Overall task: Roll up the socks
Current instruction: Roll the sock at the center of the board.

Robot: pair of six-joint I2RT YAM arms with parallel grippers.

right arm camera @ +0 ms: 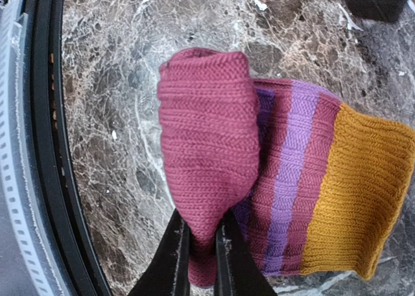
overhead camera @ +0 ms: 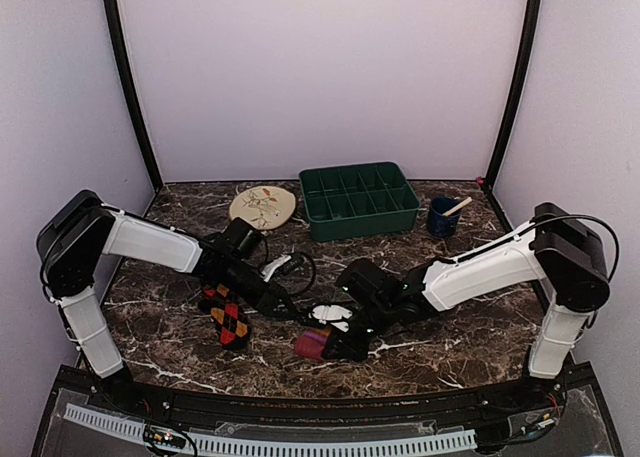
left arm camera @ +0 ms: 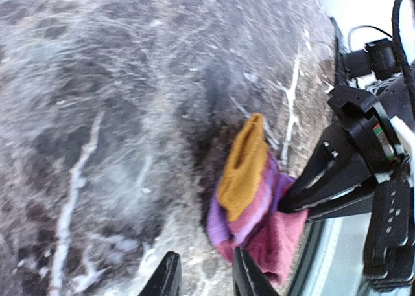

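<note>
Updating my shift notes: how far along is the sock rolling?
Done: the magenta sock is folded over, partly rolled. In hand: the right gripper pinches its fold; the left gripper is open. Left: finishing that roll, and the black argyle sock, lying unrolled.

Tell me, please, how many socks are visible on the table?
2. The magenta sock lies at the front of the table, pinched by the right pincer. The black argyle sock lies to its left. None seems hidden.
</note>
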